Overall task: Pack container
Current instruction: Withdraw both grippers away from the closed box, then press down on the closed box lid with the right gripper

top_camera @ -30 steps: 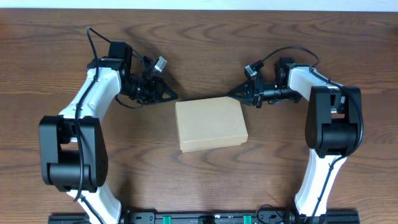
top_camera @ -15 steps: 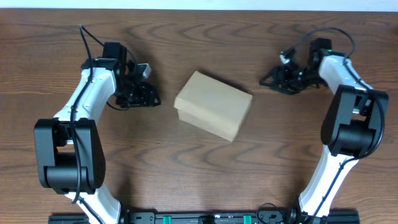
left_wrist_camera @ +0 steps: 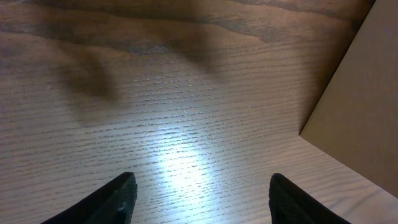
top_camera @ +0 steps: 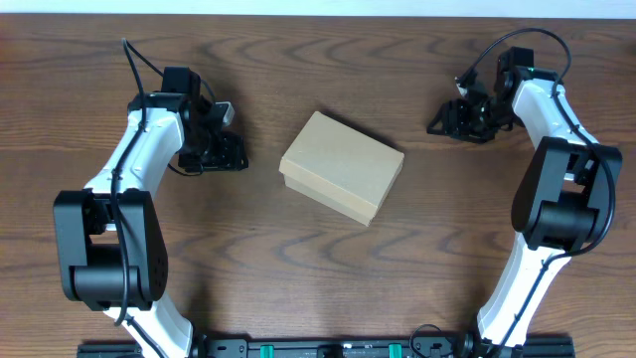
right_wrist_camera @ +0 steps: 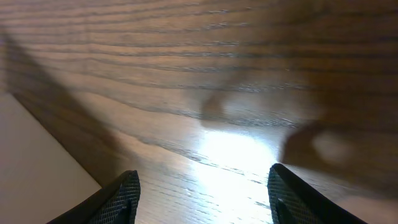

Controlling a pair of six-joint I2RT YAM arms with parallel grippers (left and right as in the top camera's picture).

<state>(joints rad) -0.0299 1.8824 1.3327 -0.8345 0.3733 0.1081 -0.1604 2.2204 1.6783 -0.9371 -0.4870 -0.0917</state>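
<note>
Over on the left of the overhead frame, the white-and-black left arm [top_camera: 134, 169] is reaching up across the dark, wavy-grained wooden table [top_camera: 298, 288]. The left gripper [top_camera: 237, 157] is pointing right, toward the middle. It is hanging well apart from the box, with bare wood between them.

At the centre, the container [top_camera: 343, 167] is lying flat on the table. It is a plain tan cardboard box, matte and smooth, rectangular with crisp edges. It is sitting turned at an angle to the frame, its lid down and closed.

Up at the upper right, the right gripper [top_camera: 442, 121] is pointing left toward the box, again with clear wood in between. Looped black cables are trailing off both wrists.

Switching to the left wrist view: the two dark, rounded fingers [left_wrist_camera: 118, 202] are spreading wide at the bottom edge, gripping nothing. Pale, finely lined wood is glaring between them, and a straight cardboard edge of the container [left_wrist_camera: 360, 106] is filling the right side.

On to the right wrist view: the fingers [right_wrist_camera: 121, 199] are likewise spreading wide and gripping nothing, over glossy grain. A pale flat face of the container [right_wrist_camera: 31, 162] is showing at the lower left.
</note>
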